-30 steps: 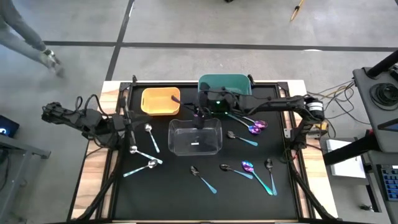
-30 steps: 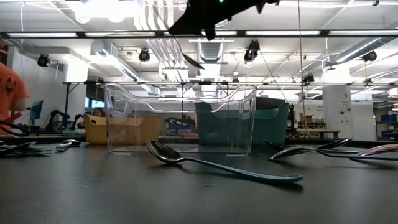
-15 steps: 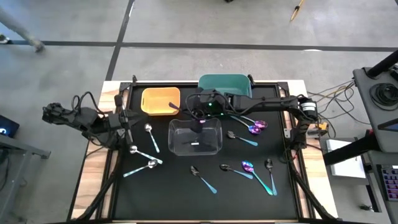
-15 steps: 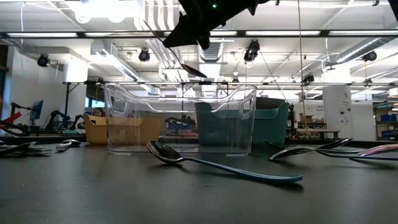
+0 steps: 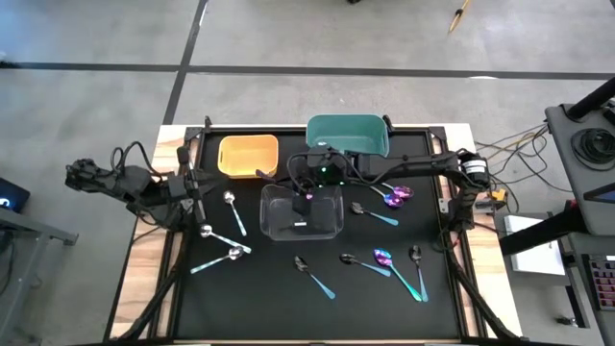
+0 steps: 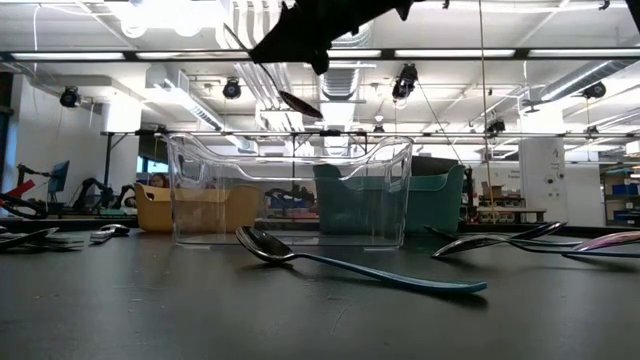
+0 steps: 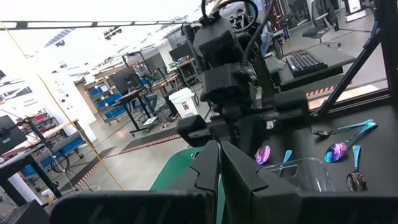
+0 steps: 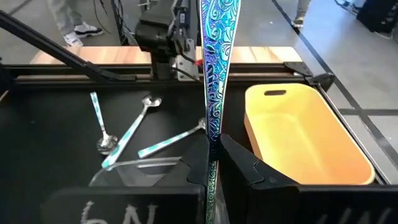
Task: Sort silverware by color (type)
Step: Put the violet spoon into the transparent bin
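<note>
While the left arm (image 5: 144, 185) is idling at the tabletop's (image 5: 250, 298) left edge with its jaws clenched on nothing, the right arm (image 5: 404, 165) is doing the work.

- Right jaws are grasping one spoon (image 8: 214, 93) by its patterned blue handle. In the low view its bowl (image 6: 298, 102) is hanging down, clear above the rim.
- Change over the last second: the right jaws are drifting from the back edge of the clear bin (image 5: 267, 211) to a spot over its interior. In the low view the bowl is sliding sideways while staying at about the same height.
- Grip is not changing; the jaws are still clamped tight on the handle.
- Meaning: the carry is looking nearly finished and the spoon is lining up for a drop into the clear bin, not the yellow bin (image 5: 223, 154) or the teal bin (image 5: 348, 123). Release is not yet done.
- Bowl colour is reading dark in the low view, but against the lights that is not certain.
- Remaining work: silver spoons (image 5: 231, 211) are lying left of the clear bin, purple spoons (image 5: 396, 196) to its right, dark spoons (image 5: 314, 275) in front. Most of the sort is still pending.
</note>
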